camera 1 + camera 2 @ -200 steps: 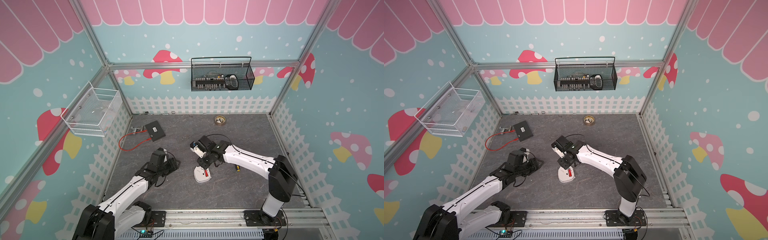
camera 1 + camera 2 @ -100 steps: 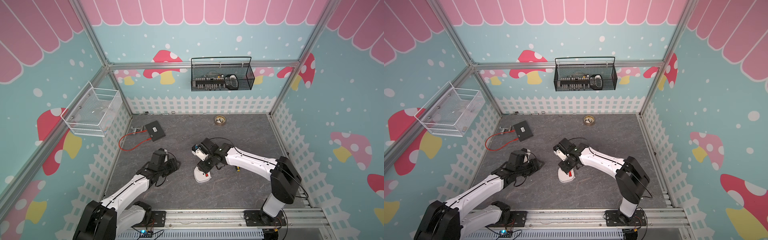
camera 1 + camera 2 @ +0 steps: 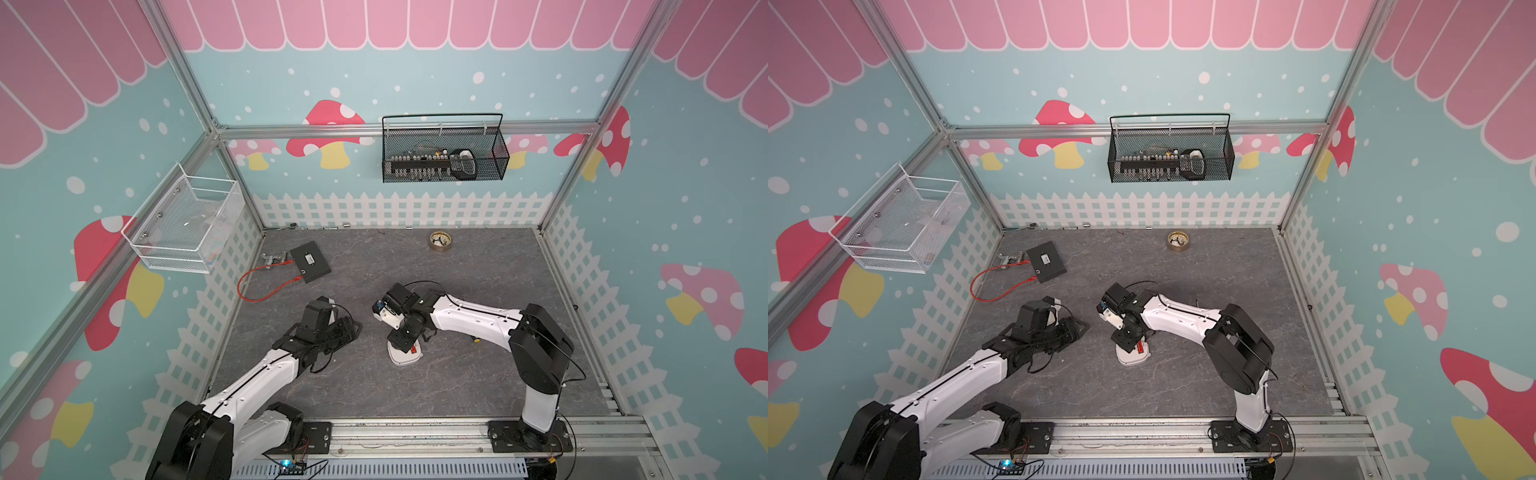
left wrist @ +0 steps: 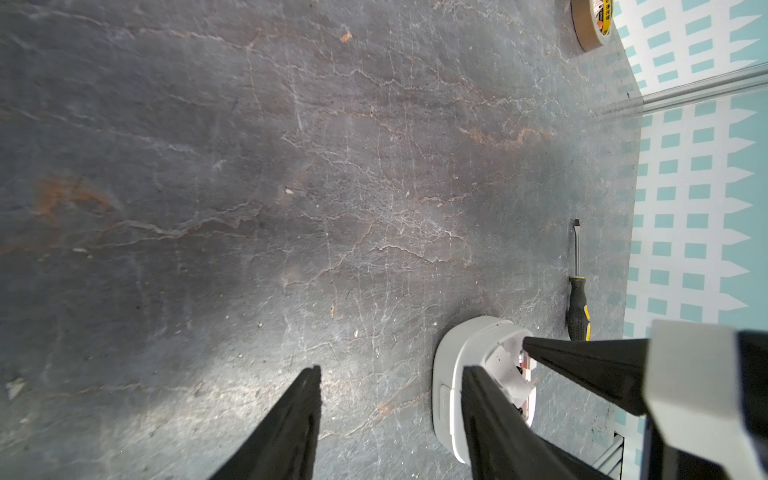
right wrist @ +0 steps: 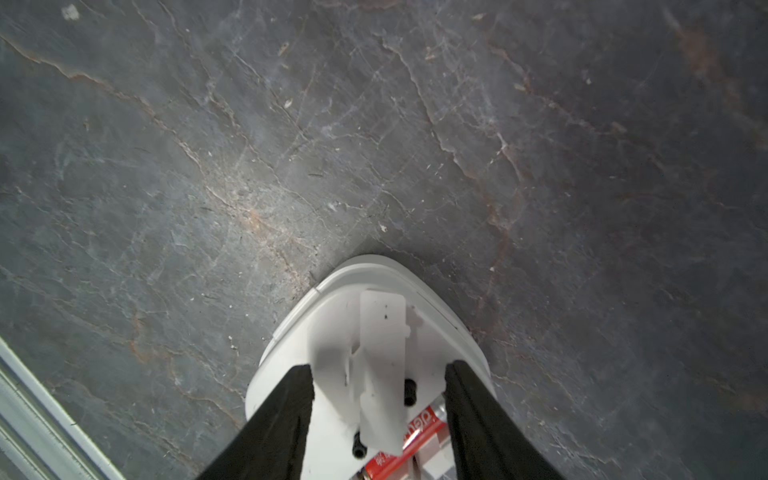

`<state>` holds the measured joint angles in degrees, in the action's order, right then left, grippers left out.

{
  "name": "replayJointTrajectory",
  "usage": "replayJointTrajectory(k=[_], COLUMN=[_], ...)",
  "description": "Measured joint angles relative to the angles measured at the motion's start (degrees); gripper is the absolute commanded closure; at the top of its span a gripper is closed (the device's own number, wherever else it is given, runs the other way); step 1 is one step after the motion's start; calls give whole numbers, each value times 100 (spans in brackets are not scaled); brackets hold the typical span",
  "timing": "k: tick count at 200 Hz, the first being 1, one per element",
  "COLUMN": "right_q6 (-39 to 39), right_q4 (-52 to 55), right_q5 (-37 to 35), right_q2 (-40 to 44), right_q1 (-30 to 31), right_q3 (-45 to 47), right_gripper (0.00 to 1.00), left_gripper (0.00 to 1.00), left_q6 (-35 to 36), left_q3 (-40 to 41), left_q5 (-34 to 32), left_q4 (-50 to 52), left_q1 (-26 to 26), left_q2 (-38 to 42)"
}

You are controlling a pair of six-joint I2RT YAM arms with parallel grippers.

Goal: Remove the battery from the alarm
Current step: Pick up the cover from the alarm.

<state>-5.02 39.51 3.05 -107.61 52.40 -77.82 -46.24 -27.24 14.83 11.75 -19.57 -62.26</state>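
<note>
Both pairs of jaws stand apart, empty. The right gripper (image 5: 380,365) straddles the alarm (image 3: 399,358), mid-scene; its wrist view shows the red battery (image 5: 409,440) in the back recess, top views only a red speck. The left gripper (image 4: 390,370) is to the left.

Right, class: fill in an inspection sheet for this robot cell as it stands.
Surface: grey slate-look tabletop.
Job's things: alarm back-up; red battery in its recess, white cover askew partly over it.
Clutter: screwdriver, tape roll, black box.
Grippers: left gripper open, empty, beside the alarm; right gripper open, jaws astride the cover.
Cables: red cable at the black box.
Surroundings: black wire basket on back wall, white mesh basket on side wall.
</note>
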Motion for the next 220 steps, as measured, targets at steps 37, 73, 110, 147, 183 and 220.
replayJointTrajectory(k=[37,73,110,147,183,220], right_q6=[107,175,168,151,111,26], right_q4=[-9,-9,-9,-11,85,162], right_q5=[-48,-55,-26,9,-15,4], right_q2=[-118,-140,-140,-140,-140,-140], right_q1=[22,22,22,28,33,33], right_q3=[-144,-164,-164,-190,-282,-286], right_gripper=[62,67,76,82,86,89], left_gripper=[43,43,43,43,43,43], left_q6=[0,0,0,2,2,2], left_q3=[0,0,0,0,9,28], left_q5=[0,0,0,0,0,0], left_q4=[0,-2,0,0,-2,-2], left_q1=[2,7,7,7,28,35], left_q2=[0,2,2,2,11,35])
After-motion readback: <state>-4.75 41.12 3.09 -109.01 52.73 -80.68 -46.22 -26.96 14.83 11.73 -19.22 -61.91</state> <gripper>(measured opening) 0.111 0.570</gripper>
